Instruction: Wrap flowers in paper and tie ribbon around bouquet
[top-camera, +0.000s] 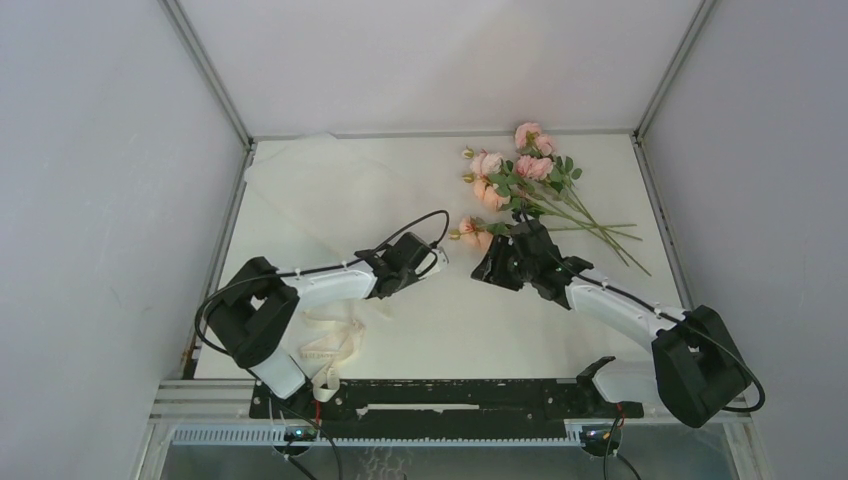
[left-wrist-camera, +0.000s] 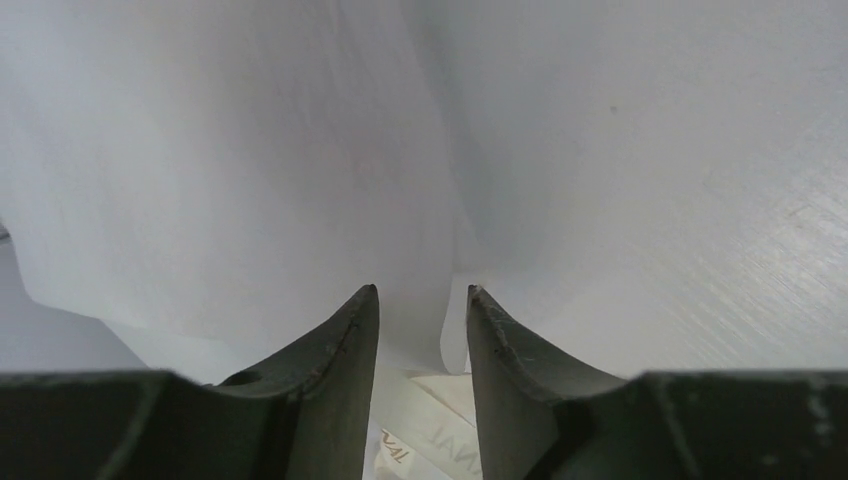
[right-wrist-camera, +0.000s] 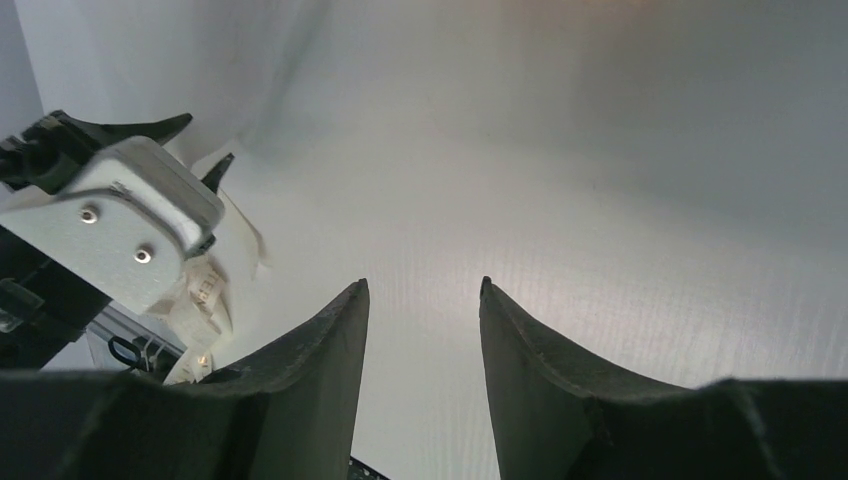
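Note:
The off-white paper (top-camera: 330, 190) lies spread over the table's back left. Its near corner is lifted and stands between the fingers of my left gripper (top-camera: 437, 256). In the left wrist view the paper (left-wrist-camera: 230, 180) fills the left side, its edge sits in the gap of the left gripper (left-wrist-camera: 420, 290), and the jaws stand apart. The pink flowers (top-camera: 520, 175) lie loose at the back right, outside the paper. My right gripper (top-camera: 485, 268) hovers just in front of them, open and empty (right-wrist-camera: 424, 283). The cream ribbon (top-camera: 335, 345) lies bunched by the left arm's base.
Lettered ribbon (left-wrist-camera: 440, 430) shows below the left fingers. The left arm's white wrist (right-wrist-camera: 130, 230) fills the left of the right wrist view, with ribbon (right-wrist-camera: 205, 290) beside it. Grey walls enclose the table (top-camera: 450, 320) on three sides. A black rail (top-camera: 450, 395) runs along the near edge.

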